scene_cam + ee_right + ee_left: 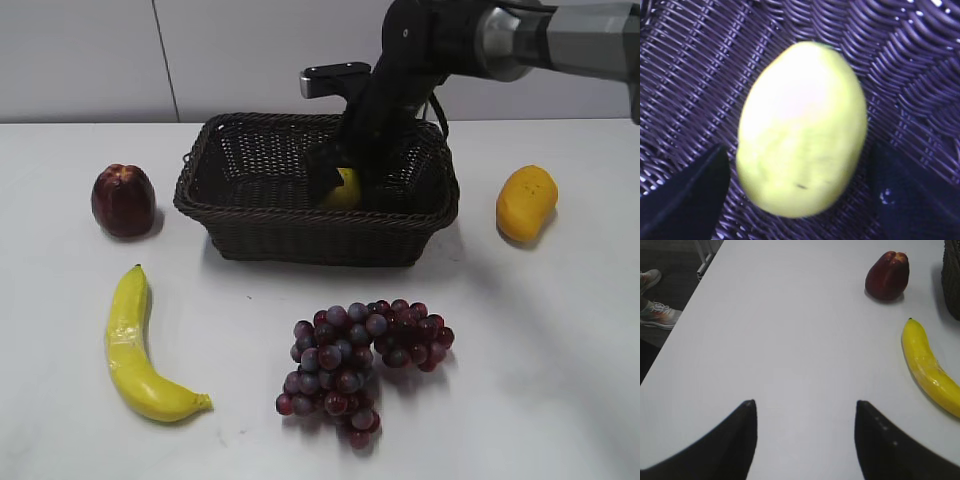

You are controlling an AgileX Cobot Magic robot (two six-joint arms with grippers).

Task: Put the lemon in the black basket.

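The pale yellow lemon lies on the floor of the black basket, a dark woven wicker basket at the table's middle back. My right gripper reaches down into the basket, one finger on each side of the lemon. In the right wrist view the lemon rests on the weave between the open fingers, with a narrow gap showing on each side. My left gripper is open and empty above bare table at the left; it does not show in the exterior view.
A red apple stands left of the basket and a banana lies front left. Purple grapes lie in front of the basket. An orange-yellow mango-like fruit lies to its right. The left wrist view shows the table's left edge.
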